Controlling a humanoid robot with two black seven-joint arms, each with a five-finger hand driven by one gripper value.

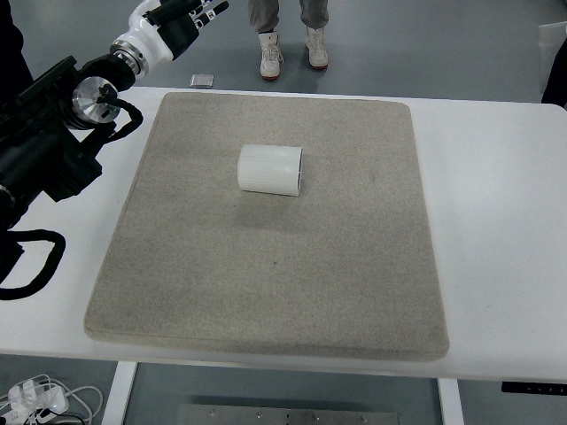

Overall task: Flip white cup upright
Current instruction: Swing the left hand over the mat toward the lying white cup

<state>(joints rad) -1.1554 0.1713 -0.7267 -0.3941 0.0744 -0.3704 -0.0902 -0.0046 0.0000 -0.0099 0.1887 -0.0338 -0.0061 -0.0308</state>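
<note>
A: Where is the white cup (270, 169)?

B: It lies on its side on the grey felt mat (266, 292), a little left of the mat's middle and toward the far half; its ribbed wall faces up, and its rim points to the right; nothing touches it.

A: And the mat?

B: It sits flat on the white worktop (496, 221); bare worktop shows on the left, the right and the near edge.

A: Which arm is in view?

B: The left arm comes in from the left edge, black and bulky, with a silver joint and black cables looping beside it; the left hand (182, 19) is up at the far left corner, beyond the worktop's far edge and well apart from the cup.

A: Its fingers?

B: The fingers (208, 12) are stretched out toward the right, released and grasping nothing.

A: Anything else?

B: A person's legs in white shoes (293, 50) stand on the floor past the far edge; a small grey flat object (202, 81) lies on the floor near them; white cables (40, 398) lie on the floor at the near left.
</note>
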